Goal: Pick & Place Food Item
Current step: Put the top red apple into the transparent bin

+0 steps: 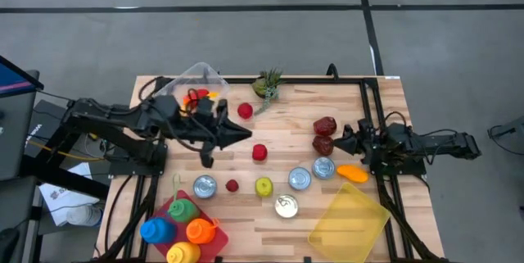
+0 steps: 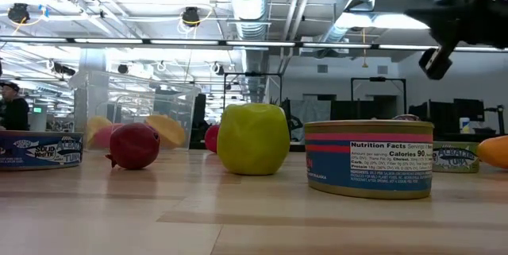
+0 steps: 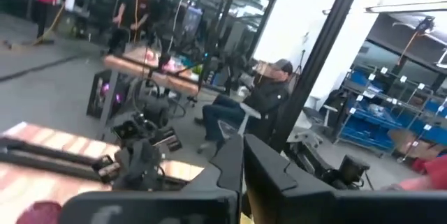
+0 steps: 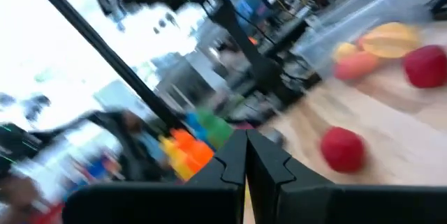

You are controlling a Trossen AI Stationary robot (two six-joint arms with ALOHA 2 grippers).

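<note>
My left gripper [image 1: 247,134] [image 3: 243,142] is shut on nothing and hangs above the table, between a red fruit [image 1: 245,111] and another red fruit [image 1: 259,152]. My right gripper [image 1: 337,142] [image 4: 246,137] is also shut and empty, beside two dark red food items [image 1: 324,134]. A clear container [image 1: 196,83] at the far left corner has orange and red food in it. A green apple [image 1: 264,186] [image 2: 252,138], a small red fruit [image 1: 232,185] [image 2: 133,145] and an orange item [image 1: 352,173] rest on the table.
Several cans [image 1: 299,178] [image 2: 369,158] stand around the apple. A yellow container [image 1: 348,218] sits at the near right, and coloured bottles on a red tray [image 1: 184,226] at the near left. A small plant [image 1: 268,85] stands at the far edge. A person [image 3: 258,98] sits beyond the table.
</note>
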